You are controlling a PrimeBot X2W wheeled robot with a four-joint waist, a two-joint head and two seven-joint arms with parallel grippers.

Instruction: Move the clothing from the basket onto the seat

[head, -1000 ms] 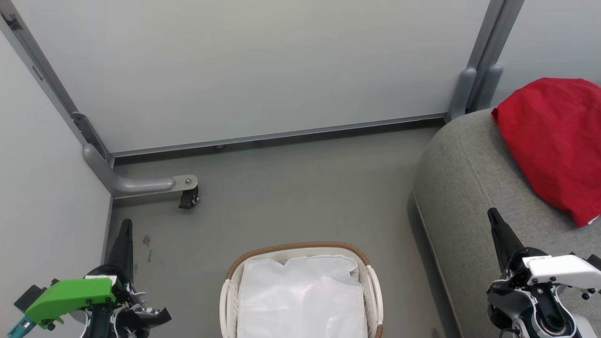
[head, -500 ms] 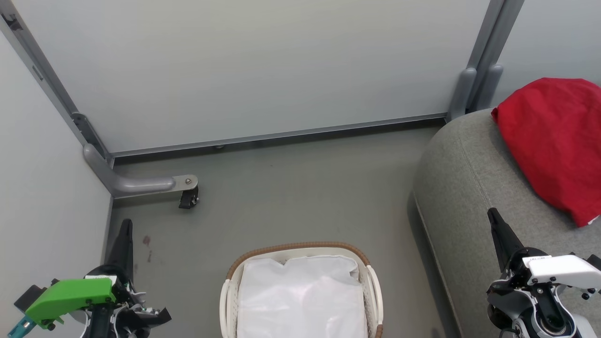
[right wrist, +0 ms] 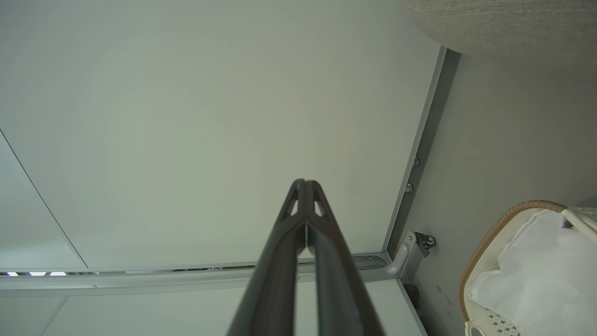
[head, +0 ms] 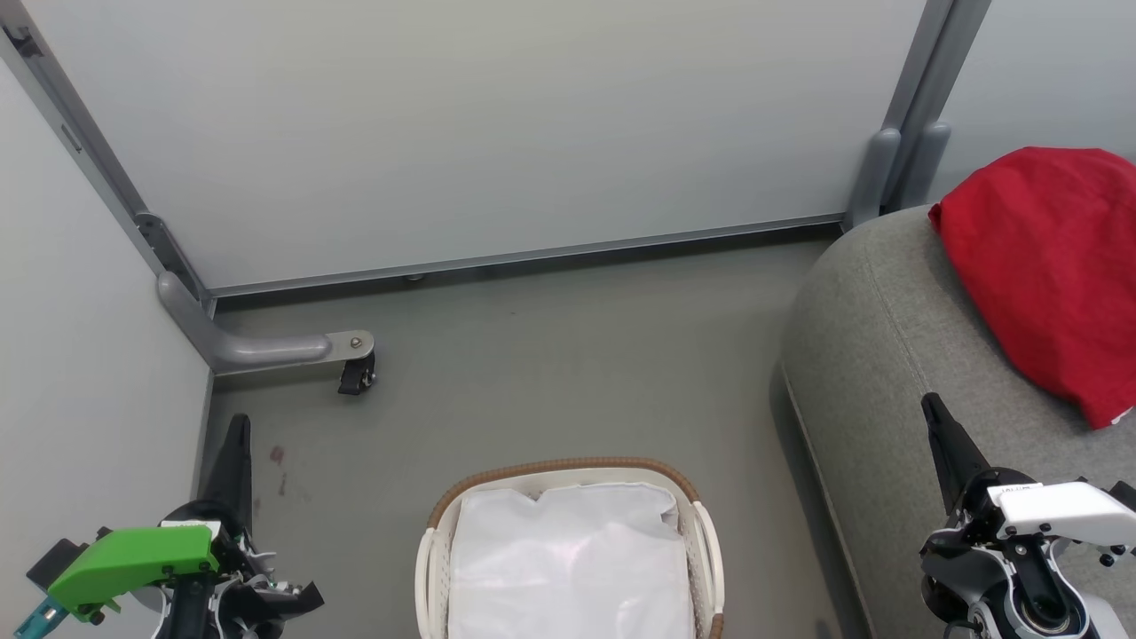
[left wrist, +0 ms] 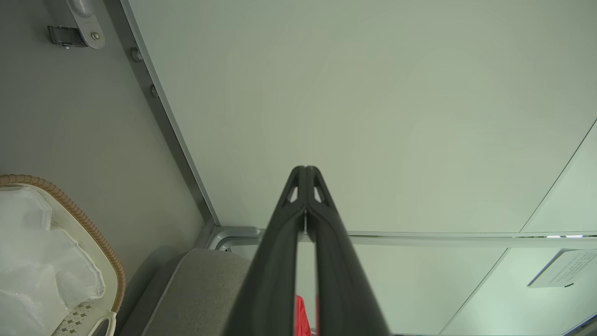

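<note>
In the corner formed by the pale partition walls (head: 488, 133) and the grey floor (head: 577, 355), largest thing first: one seat (head: 887, 355), grey woven cushion with a rounded corner, on my right. The clothing (head: 1038, 266) lies on top of it as one red heap, running off the right edge of the head view. I cannot separate it into garments, so the count is one pile, number of pieces unknown. A sliver of the same red also shows low in the left wrist view. One basket (head: 550, 466) stands on the floor at centre bottom, well apart from the seat. Inside it is one white liner (head: 568, 568), crumpled, and I see no red on its surface. The near end of the basket is cut off by the frame, so I cannot check there or under the sheet. Judgement: the transfer looks done or nearly so, and what is left is to confirm that the basket holds nothing more. Two arms are parked low. The left fingers (head: 235, 453) point up over the floor beside the left wall, pressed together at the tips and holding nothing, as the left wrist view (left wrist: 305, 170) confirms. The right fingers (head: 941, 435) are over the seat's front edge, likewise pressed together and empty (right wrist: 305, 183). Smallest: one black caster (head: 357, 377) under the partition foot.
</note>
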